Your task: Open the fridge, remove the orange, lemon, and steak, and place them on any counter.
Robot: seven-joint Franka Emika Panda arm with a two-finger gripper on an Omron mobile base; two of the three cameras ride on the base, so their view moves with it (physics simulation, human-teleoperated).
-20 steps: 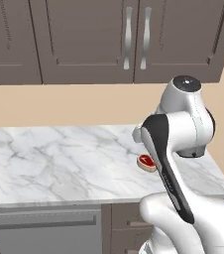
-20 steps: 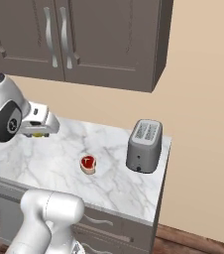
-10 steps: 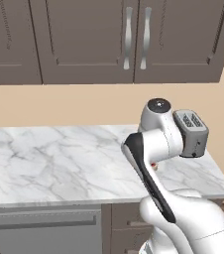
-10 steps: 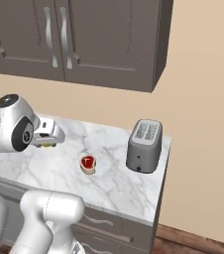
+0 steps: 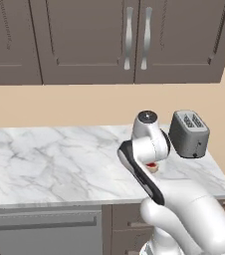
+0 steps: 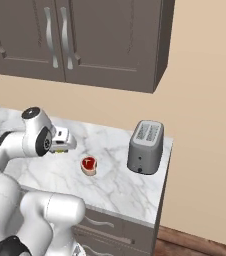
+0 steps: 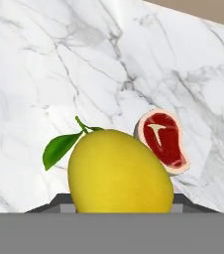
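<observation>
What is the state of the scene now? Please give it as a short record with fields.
claw: closed on the lemon, above the counter
lemon: yellow, with a green leaf, held in the claw
steak: lying flat on the counter, to the left of the toaster in the right base view, apart from it
toaster: grey, upright, near the counter's end
counter: white marble
wall cabinets: dark brown, doors closed
done so far: steak is on the counter; lemon not yet set down
</observation>
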